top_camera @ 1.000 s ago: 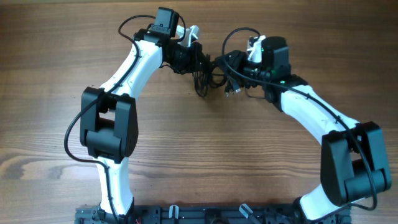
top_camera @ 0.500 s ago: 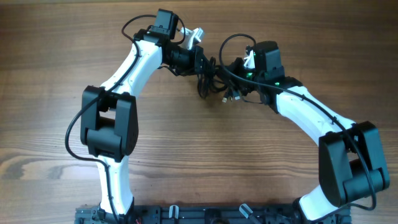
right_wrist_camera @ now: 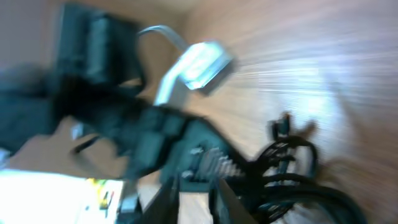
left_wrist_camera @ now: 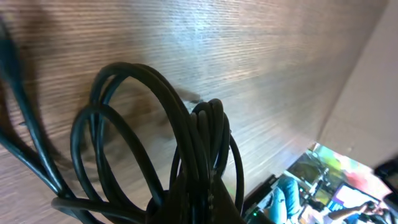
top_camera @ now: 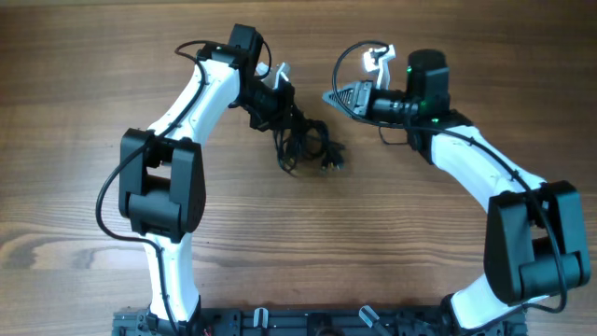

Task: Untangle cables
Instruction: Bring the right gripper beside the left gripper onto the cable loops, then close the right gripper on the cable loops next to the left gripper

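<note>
Tangle of thin black flexible cables [top_camera: 304,147] clamped in closed black left gripper [top_camera: 277,109], trailed over brown wooden table [top_camera: 84,84]; black right gripper [top_camera: 332,95] held apart, nearly shut.

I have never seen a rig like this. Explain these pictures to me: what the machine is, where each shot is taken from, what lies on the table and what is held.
These are two robot arms, white with black joints, mounted at one edge of a wooden table. The wide picture looks straight down from above. The other two come from a small camera on each wrist. On the table lies one clump of thin black cables. The left gripper, a two-finger claw, is shut on the clump's upper end, and its wrist picture shows the loops close up. The right gripper is apart from the cables and seems to hold nothing. Its picture is blurred, but it is nearly shut.
</note>
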You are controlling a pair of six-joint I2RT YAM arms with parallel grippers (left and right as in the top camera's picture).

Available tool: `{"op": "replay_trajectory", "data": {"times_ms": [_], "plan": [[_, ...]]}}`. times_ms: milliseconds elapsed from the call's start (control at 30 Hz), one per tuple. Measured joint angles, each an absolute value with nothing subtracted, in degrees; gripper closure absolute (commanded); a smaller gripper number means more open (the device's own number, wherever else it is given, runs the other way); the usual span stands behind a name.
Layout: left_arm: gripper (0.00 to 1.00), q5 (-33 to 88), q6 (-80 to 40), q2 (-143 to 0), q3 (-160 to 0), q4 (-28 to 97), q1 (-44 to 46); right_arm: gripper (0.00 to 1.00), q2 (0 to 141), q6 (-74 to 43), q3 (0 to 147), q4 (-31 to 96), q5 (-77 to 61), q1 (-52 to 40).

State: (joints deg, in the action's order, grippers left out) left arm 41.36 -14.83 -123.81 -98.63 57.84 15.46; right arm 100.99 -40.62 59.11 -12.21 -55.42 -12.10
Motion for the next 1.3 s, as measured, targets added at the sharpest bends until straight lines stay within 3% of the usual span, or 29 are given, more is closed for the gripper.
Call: {"op": "replay_trajectory", "data": {"times_ms": [167,367,1067,1167,1300], "plan": [[0.96,40.45,-15.46,-123.81,-98.63,56.8,15.75,0.73,100.99,-42.15,59.16,-5.32,-59.66,-14.09],[0.96,36.93,-17.5,-123.76,-98.8,56.31,16.25,0.72,101.06,-45.21,59.0,8.23,-53.36,-19.4],[0.9,25.32,-19.25,-123.0,-99.53,55.13,16.53,0.67,101.06,-44.51,59.0,10.44,-41.43,-20.1],[0.91,24.86,-19.25,-123.0,-99.53,54.78,16.56,0.6,101.06,-44.47,59.0,10.39,-40.84,-20.1],[0.93,24.64,-19.49,-123.0,-99.53,54.54,16.56,0.59,101.06,-44.8,59.0,9.91,-40.69,-20.1]]}}
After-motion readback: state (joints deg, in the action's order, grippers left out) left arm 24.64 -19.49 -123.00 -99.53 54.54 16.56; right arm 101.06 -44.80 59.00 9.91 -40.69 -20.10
